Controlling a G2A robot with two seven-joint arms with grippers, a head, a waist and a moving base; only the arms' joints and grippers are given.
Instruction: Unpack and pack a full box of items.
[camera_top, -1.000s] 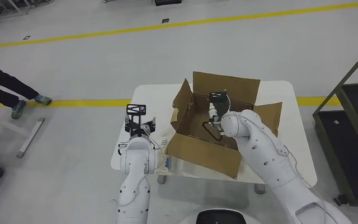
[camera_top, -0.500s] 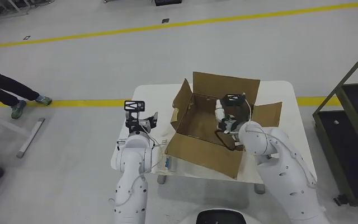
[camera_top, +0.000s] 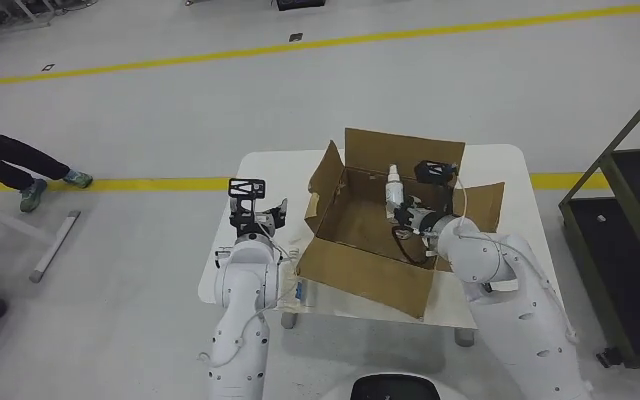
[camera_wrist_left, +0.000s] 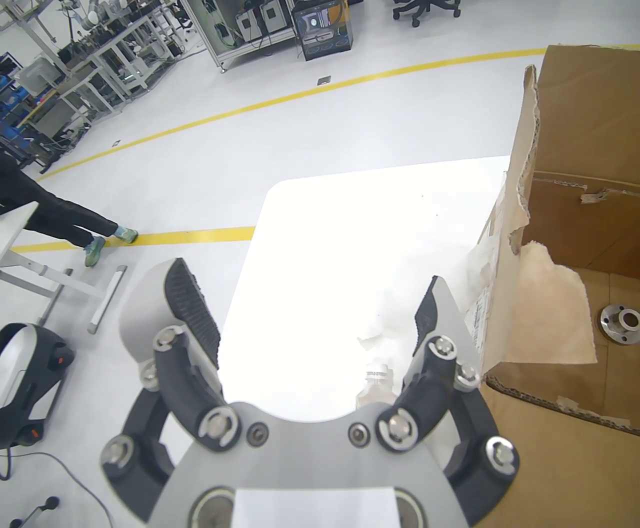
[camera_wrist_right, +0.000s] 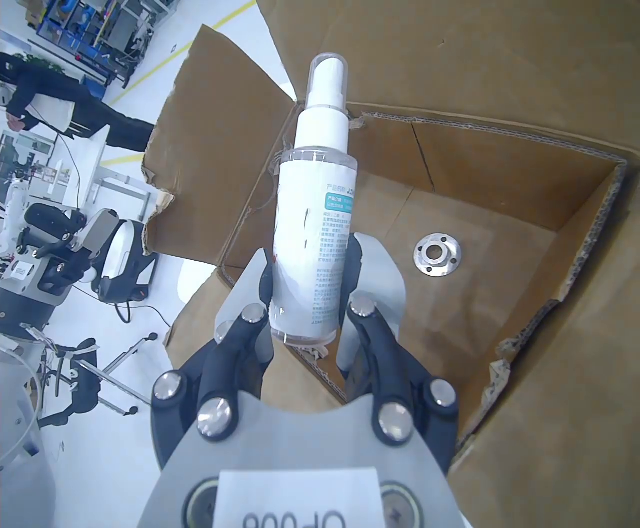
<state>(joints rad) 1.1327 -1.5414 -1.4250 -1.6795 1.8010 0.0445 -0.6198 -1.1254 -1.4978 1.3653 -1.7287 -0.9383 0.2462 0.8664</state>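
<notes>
white spray bottle (camera_wrist_right: 312, 220), brown cardboard box (camera_top: 352, 268)

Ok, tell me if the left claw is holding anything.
No, the left claw stands open and empty above the white table.

A large robotics lab or factory-style test hall. The pale, glossy floor (camera_top: 150, 120) is marked with yellow lines (camera_top: 330, 43). Metal-framed workbenches (camera_wrist_left: 115, 30) hold equipment, beside a cabinet with a lit screen (camera_wrist_left: 320, 22), rolling office chairs (camera_wrist_left: 420, 7) and shelves of blue bins (camera_wrist_right: 65, 12).
</notes>
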